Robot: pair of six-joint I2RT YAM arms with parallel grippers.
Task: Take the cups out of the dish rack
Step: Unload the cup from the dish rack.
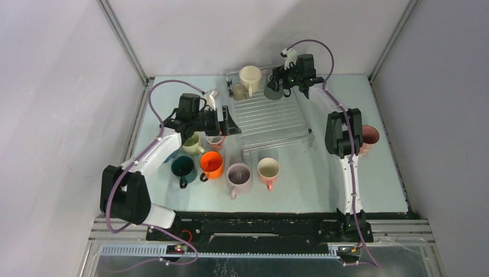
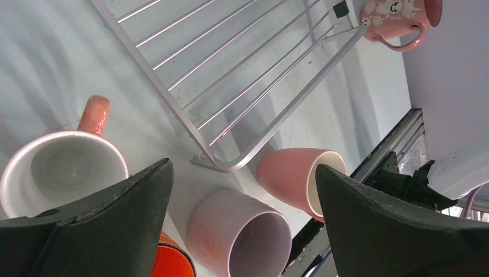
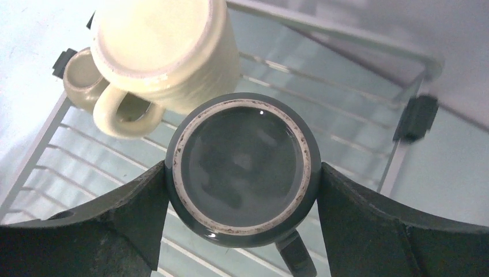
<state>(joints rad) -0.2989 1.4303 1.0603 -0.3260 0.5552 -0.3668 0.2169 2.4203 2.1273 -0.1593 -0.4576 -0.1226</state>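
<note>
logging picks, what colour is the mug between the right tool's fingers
The mug is dark grey-teal, clearest in the right wrist view.

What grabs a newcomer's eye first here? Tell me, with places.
The right gripper clamps an upside-down grey-teal ceramic mug at the far end of the silvery wire dish rack, beside an inverted cream ceramic mug. In front, a bright orange ceramic mug stands upright among unloaded cups, near the open left gripper.

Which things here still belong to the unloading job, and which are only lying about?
Job: dish rack, grey mug in the right gripper, cream mug, small beige cup.
Lying about, already on the table: orange mug, dark teal mug, mauve mug, pale green mug.
</note>
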